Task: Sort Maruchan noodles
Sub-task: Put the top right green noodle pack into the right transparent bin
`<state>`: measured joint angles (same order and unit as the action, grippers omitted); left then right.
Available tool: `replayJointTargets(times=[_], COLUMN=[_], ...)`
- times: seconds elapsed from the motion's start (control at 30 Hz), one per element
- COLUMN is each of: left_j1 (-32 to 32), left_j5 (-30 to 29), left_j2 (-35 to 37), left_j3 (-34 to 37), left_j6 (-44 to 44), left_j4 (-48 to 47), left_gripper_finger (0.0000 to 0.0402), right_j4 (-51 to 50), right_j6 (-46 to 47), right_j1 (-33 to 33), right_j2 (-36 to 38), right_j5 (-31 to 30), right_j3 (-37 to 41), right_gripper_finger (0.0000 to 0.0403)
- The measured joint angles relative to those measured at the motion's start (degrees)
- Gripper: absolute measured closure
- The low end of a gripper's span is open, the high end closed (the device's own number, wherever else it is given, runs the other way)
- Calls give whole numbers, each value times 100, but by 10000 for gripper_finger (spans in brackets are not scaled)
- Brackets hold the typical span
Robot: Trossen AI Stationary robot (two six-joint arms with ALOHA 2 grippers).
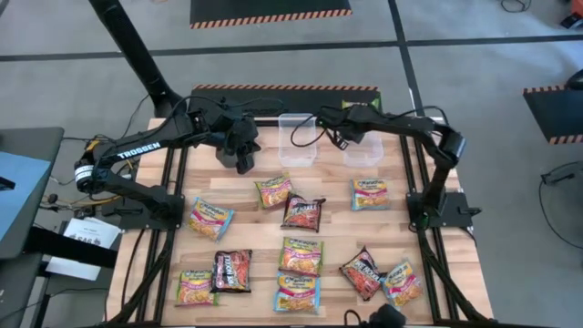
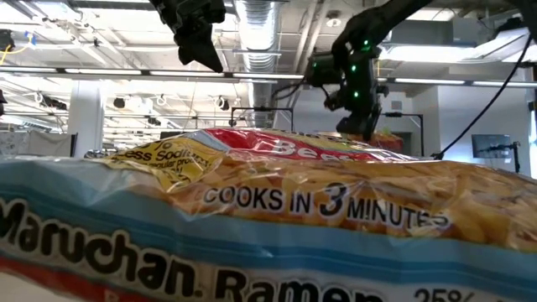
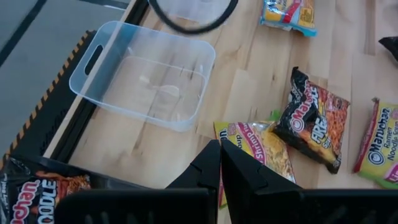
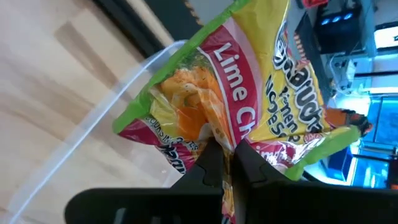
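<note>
tabletop hidden behind blue-edged packet [image 2: 252, 243], its lettering cut off below

A grey floor [image 1: 301, 68] surrounds the wooden table [image 1: 332, 223], crossed by dark lines. Black mats with orange-striped edges lie at twelve o'clock [image 1: 269, 11] and three o'clock [image 1: 556, 111]. Overhead, a silver duct [image 2: 260, 29] and white ceiling beams run under bright lights.

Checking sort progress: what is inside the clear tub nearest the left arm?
The clear tub looks empty: through it only the wooden table shows. The other tub's inside is partly covered by the right tool holding a lime packet.
</note>
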<state>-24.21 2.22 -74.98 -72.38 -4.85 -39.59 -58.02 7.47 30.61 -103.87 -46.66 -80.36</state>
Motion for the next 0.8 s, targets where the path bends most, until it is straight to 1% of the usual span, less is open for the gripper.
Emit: replayJointTargets(times=[0.27,0.43,0.57,0.67,0.8], left_j1=[2,2,2,2,2], left_j5=[-4,-4,-4,-5,-5], left_j2=[0,0,0,0,0], left_j3=[0,0,0,0,0], left_j6=[150,357,467,495,511], left_j4=[-105,-50,-52,-50,-50], left_gripper_finger=[401,401,401,401,401], right_j4=[32,118,284,523,756], right_j6=[-161,-332,-498,-705,-800], right_j1=[195,387,537,615,666], right_j2=[-412,-431,-429,-429,-429], right_j5=[-62,-41,84,432,475], right_j3=[0,0,0,0,0], right_gripper_finger=[389,381,381,384,380])
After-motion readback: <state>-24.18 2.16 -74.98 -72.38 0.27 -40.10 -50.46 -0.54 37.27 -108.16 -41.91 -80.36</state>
